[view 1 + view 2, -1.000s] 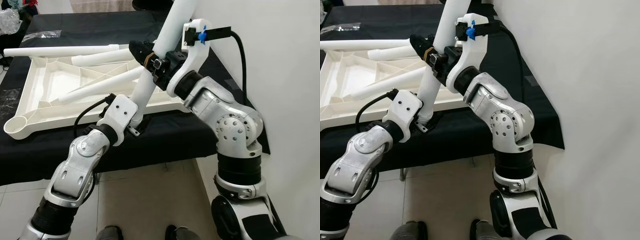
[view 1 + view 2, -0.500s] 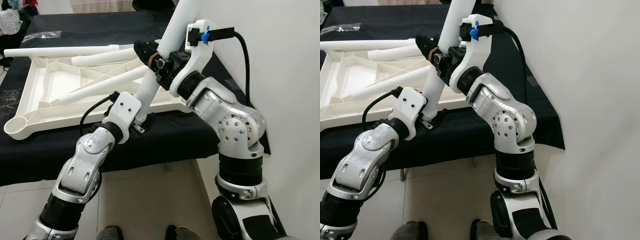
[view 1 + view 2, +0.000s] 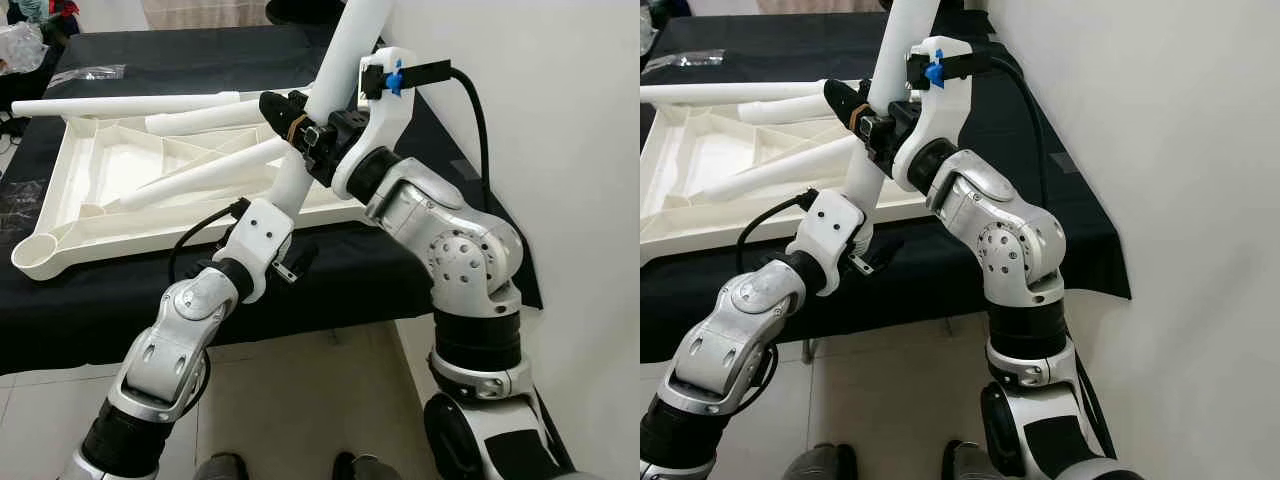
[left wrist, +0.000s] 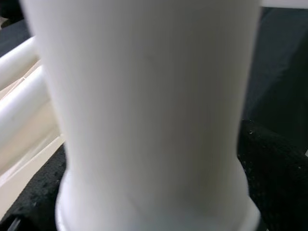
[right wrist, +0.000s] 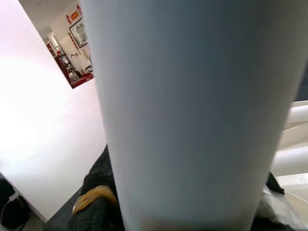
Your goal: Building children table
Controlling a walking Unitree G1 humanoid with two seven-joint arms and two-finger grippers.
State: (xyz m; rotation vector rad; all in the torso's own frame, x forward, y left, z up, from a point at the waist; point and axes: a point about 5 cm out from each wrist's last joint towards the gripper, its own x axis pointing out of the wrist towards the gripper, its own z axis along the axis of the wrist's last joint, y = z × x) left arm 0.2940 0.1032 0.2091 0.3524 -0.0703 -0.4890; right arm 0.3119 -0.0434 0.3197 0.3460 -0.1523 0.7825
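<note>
Only the right arm has hold of one white table leg [image 3: 318,110], which leans steeply in the air, its lower end in front of the near edge of the upturned white tabletop [image 3: 90,190], and its foot is not in any socket. The right gripper [image 3: 298,122] has its jaws shut around the leg about midway up, black fingers wrapped round the far side; the left gripper [image 3: 288,262] is low at the leg's base, its jaws open around the flared collar. The tabletop lies underside up on the black-draped surface [image 3: 330,275], ribs showing, so the sockets face upward. Three more legs [image 3: 130,104] lie across it, and an open socket [image 3: 38,252] shows at the near left corner.
</note>
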